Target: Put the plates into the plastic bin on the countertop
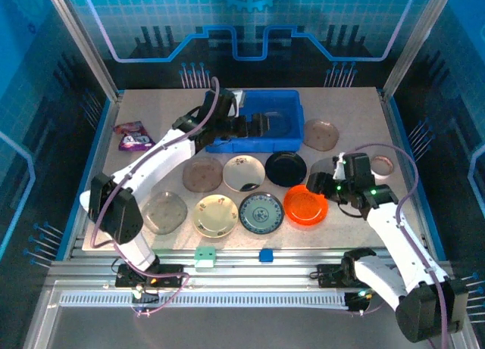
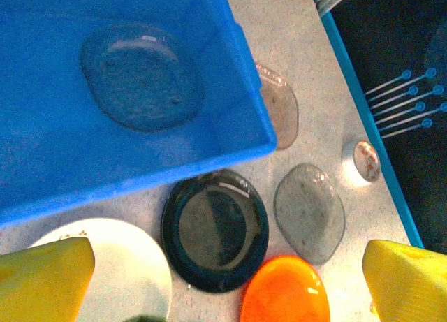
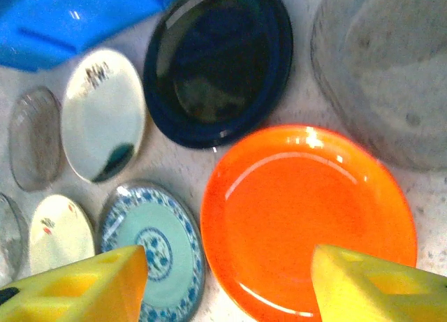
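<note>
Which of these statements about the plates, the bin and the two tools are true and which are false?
1. A grey plate lies in the bin. True.
2. The orange plate is in the bin. False: it lies on the countertop, outside the bin.
3. The left tool is open. True.
4. The right tool grips the black plate. False: it is open above the orange plate and holds nothing.
5. In the top view, the purple packet lies on the countertop left of the bin. True.
</note>
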